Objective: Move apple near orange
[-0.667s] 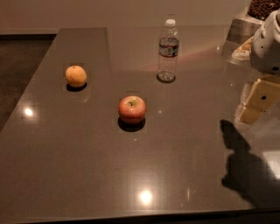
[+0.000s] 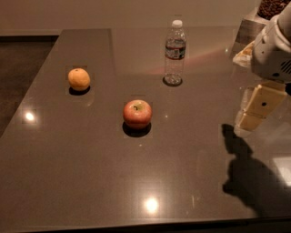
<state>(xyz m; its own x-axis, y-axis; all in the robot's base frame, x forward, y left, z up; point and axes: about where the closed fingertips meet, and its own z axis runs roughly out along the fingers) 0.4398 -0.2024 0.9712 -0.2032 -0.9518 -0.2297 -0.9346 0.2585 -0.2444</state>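
The red apple [image 2: 137, 113], with a yellow-green patch at its stem, sits upright near the middle of the dark table [image 2: 91, 182]. The small yellow-orange orange [image 2: 79, 78] lies to the apple's left and farther back, well apart from it. My gripper [image 2: 250, 121] hangs at the right edge of the view above the table. It is far to the right of the apple, holds nothing, and casts a shadow on the surface below.
A clear plastic water bottle [image 2: 174, 52] with a white cap stands upright behind and to the right of the apple. A container of dark coffee beans sits at the back right corner. The table's left edge runs beyond the orange.
My gripper has edged slightly left over the table. The apple, orange and bottle have not moved.
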